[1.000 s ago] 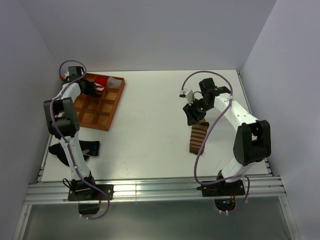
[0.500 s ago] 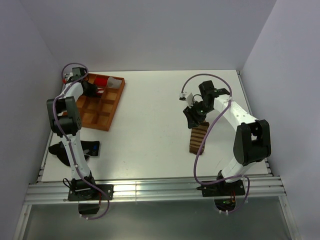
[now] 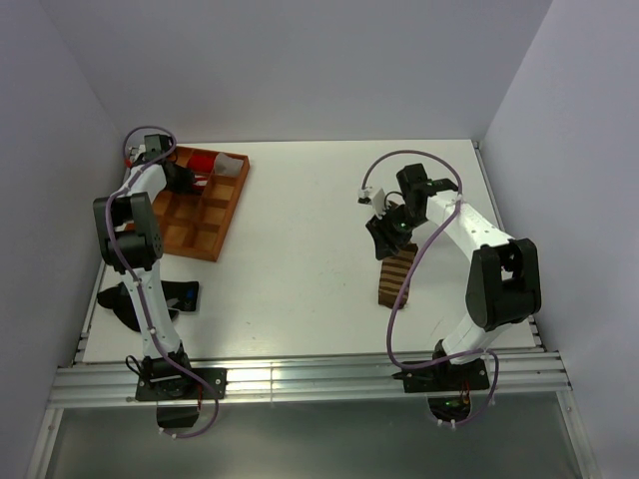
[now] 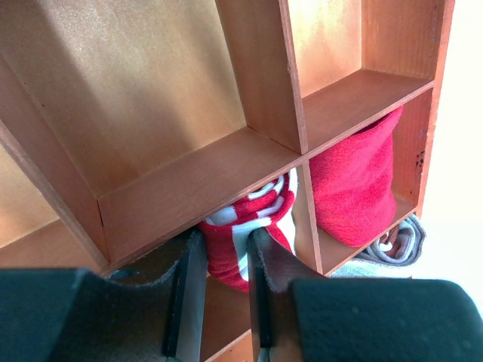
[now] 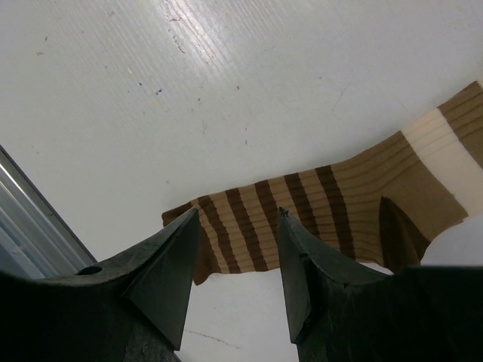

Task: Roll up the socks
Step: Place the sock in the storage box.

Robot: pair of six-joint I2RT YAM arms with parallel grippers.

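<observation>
A white table (image 3: 300, 225) fills the middle of the overhead view. At its upper left lies a brown wooden tray (image 3: 232, 212) of square compartments, set at a slight angle. Right of centre a brown-and-tan striped sock (image 3: 393, 281) lies flat, running lengthwise toward the lower edge. Near the lower left corner a black lump (image 3: 178, 296) with a blue spot rests on the tabletop

Bright, even light; glare on the table (image 5: 189, 30), soft shadows.

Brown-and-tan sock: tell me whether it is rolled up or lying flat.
Lying flat, not rolled. The brown-and-tan sock is spread out on the white table, its stripes showing along it, with no coil visible.
</observation>
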